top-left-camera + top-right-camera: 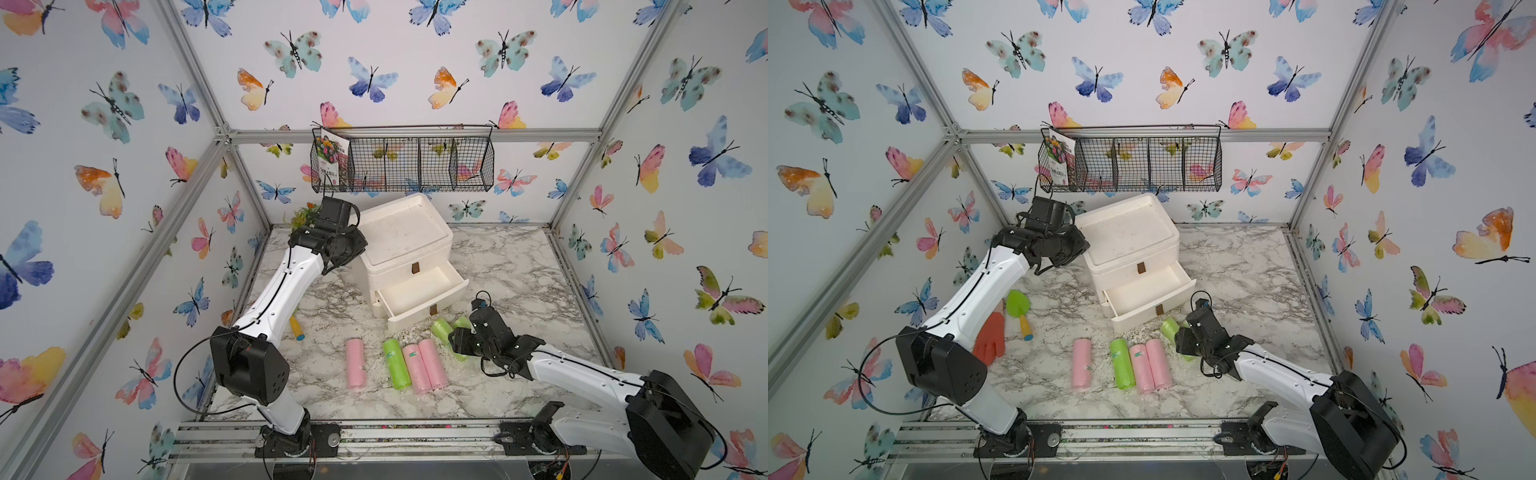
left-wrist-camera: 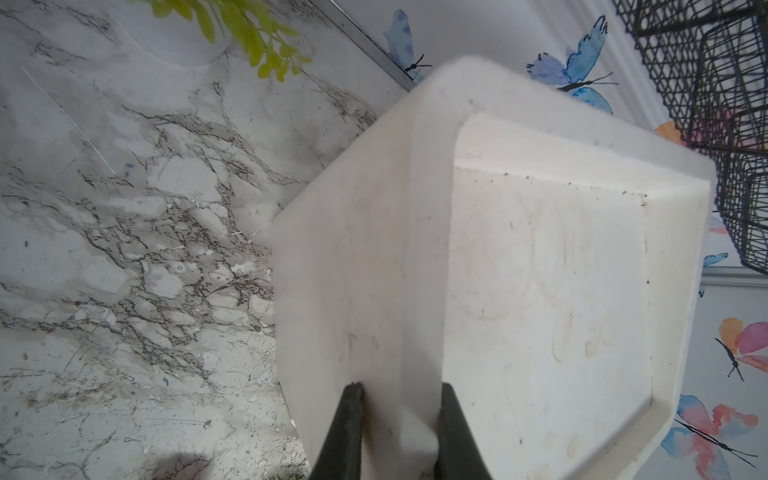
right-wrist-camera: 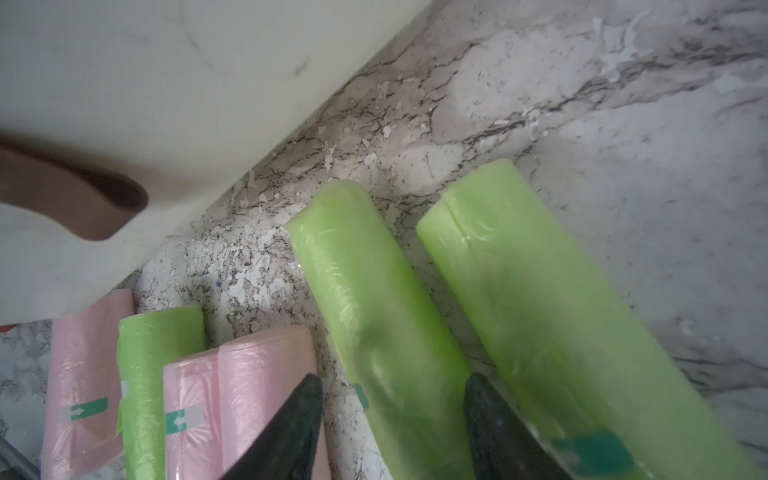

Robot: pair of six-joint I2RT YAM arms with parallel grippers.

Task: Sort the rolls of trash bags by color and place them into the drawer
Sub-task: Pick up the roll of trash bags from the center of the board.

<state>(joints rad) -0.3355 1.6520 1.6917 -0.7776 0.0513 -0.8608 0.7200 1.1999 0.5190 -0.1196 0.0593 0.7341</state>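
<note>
**Rolls out, drawer open**

Nearest: three pink rolls [image 1: 356, 363] and one green roll [image 1: 396, 363] are lying on the bench [image 1: 519, 270]. Behind, right fingers [image 3: 291, 428] are standing apart, straddling a second green roll [image 3: 374, 299]; a third green roll [image 3: 540, 311] is lying beside. Beyond, the lower drawer [image 1: 419, 291] is hanging open. Farthest, left fingers [image 2: 345, 428] are clamping the cabinet [image 2: 540, 291] by its top rim.

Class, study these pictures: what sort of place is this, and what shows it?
Probably a robot test cell dressed as a home: aluminium frame with butterfly wallpaper, left arm and right arm on a rail, white drawer unit on a marble-pattern tabletop.
</note>
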